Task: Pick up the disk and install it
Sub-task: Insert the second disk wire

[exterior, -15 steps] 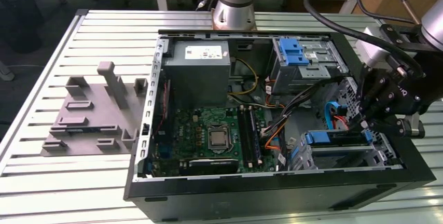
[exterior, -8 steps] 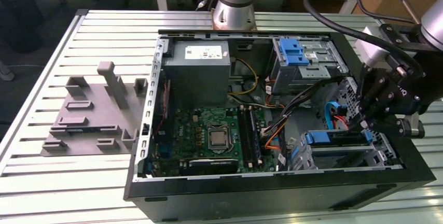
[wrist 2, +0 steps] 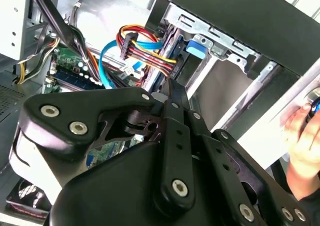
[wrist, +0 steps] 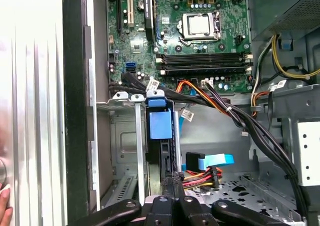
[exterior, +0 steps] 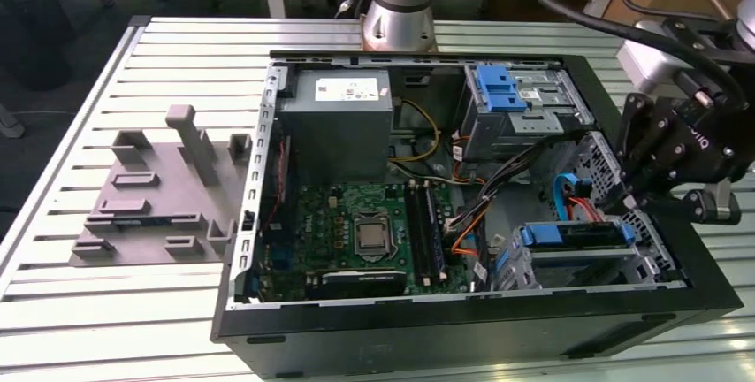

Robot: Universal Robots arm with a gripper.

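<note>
Above drive cage, hand (exterior: pixel 631 189) pointing down, near disk (exterior: pixel 575 235)

1. The computer case (exterior: pixel 472 329) is lying open on the slatted table (exterior: pixel 71 311), with a moulded fixture (exterior: pixel 154 196) sitting beside it on the exterior view's left
2. Inside the case, the power-supply box (exterior: pixel 342 126) is standing behind the motherboard (exterior: pixel 354 232)
3. The disk (exterior: pixel 575 234) is sitting in the drive cage (exterior: pixel 590 263) at the exterior view's right of the motherboard
4. The gripper (exterior: pixel 637 192) is hanging just above the disk
</note>
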